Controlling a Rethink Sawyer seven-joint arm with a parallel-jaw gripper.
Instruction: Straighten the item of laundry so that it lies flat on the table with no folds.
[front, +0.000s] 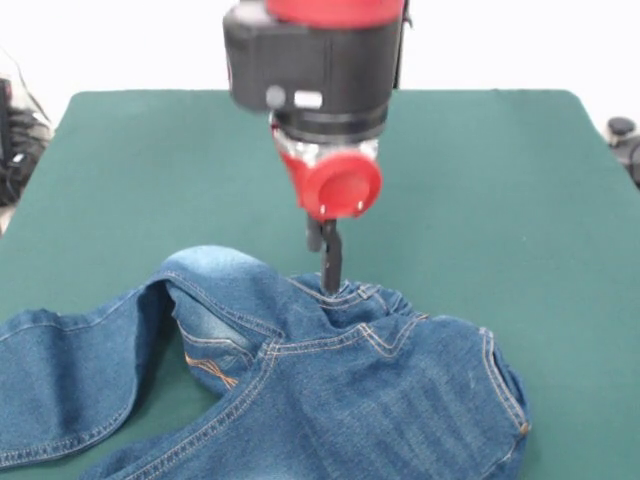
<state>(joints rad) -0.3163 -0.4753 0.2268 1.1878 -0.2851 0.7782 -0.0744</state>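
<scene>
The item of laundry, a small pair of blue denim jeans (390, 390) with tan stitching, lies rumpled at the near side of the dark green table (500, 190). One leg runs off to the left (60, 380) and a fold stands up near the middle (215, 270). The red and black arm comes straight down over the jeans' far edge. My gripper (331, 284) has its thin black fingers (331, 255) apart, one behind the other, with the tips close to a puckered ridge of denim. It appears open at that far edge of the jeans.
Green tabletop stretches behind and to both sides of the arm. Dark cables or gear (15, 140) sit beyond the table's left edge, and a small black object (622, 135) lies off its right edge. The jeans run past the bottom of the front view.
</scene>
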